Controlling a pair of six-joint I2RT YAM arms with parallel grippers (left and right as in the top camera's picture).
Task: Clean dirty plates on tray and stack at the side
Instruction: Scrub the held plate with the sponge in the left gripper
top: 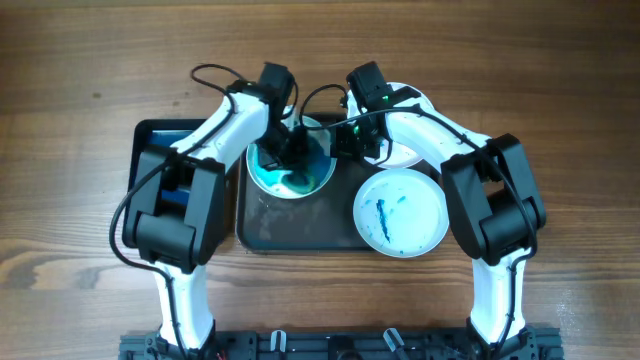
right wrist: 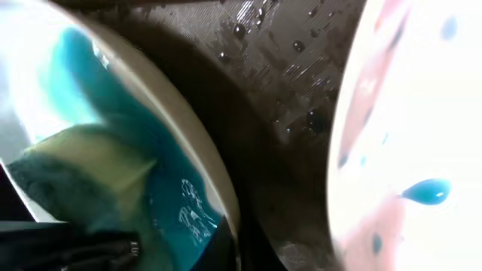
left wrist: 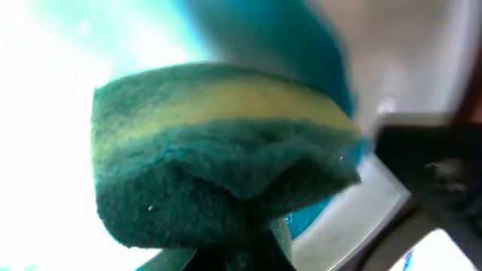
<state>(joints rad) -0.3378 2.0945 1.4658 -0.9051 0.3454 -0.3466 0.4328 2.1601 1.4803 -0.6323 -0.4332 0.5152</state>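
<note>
A wooden table (top: 80, 60) is carrying the tray (top: 300, 232). Over the tray's left half, the left gripper (top: 288, 150) is clamping a green-and-yellow sponge (left wrist: 218, 165) on the teal-smeared plate (top: 300, 182). The right gripper (top: 352, 140) is pinching that plate's rim at the tray's far middle, and a streaked plate (top: 400, 212) is lying on the tray's right half.

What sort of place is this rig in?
Probably a lab bench staged as a dish-washing station: wood-grain table, dark tray with blue-smeared white plates, and a green-yellow sponge gripped in the left pincer.
</note>
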